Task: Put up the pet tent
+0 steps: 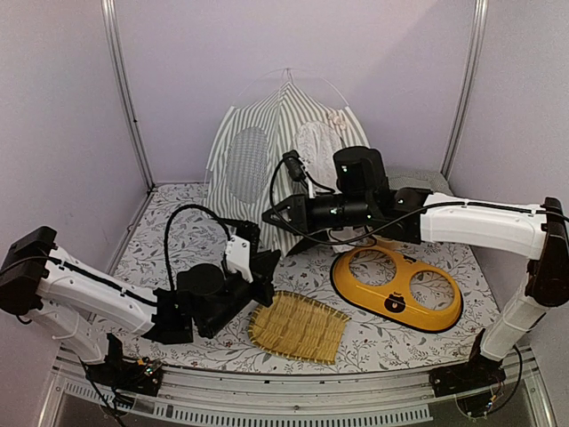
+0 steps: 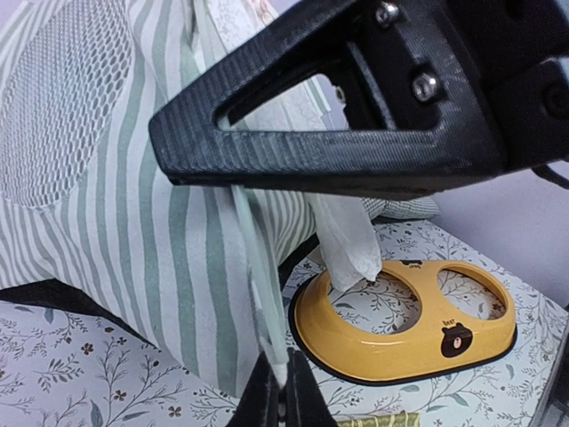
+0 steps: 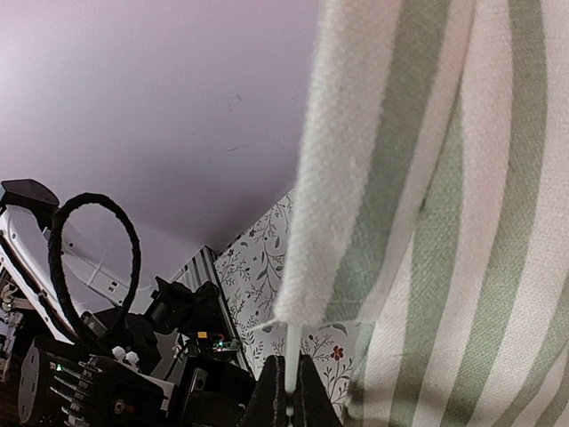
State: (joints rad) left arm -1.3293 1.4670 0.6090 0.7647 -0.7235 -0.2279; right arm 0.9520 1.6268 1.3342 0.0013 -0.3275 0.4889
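The pet tent (image 1: 267,142), grey-green and white striped with a round mesh window (image 1: 249,165) and a lace curtain (image 1: 316,142), stands at the back middle of the table. My left gripper (image 1: 265,265) sits at the tent's near lower corner. In the left wrist view this gripper (image 2: 283,381) is shut on the tip of a thin white pole (image 2: 263,294) that runs down the tent's edge. My right gripper (image 1: 270,215) reaches in from the right at the tent's front. Seen from the right wrist, it (image 3: 290,391) is shut on a white pole end (image 3: 292,351) coming out of the striped fabric (image 3: 444,205).
A yellow two-hole bowl stand (image 1: 397,286) lies right of the tent, under the right arm. A woven bamboo mat (image 1: 298,327) lies at the front middle. A checked cushion (image 1: 416,180) shows behind the right arm. Frame posts and purple walls close in the back.
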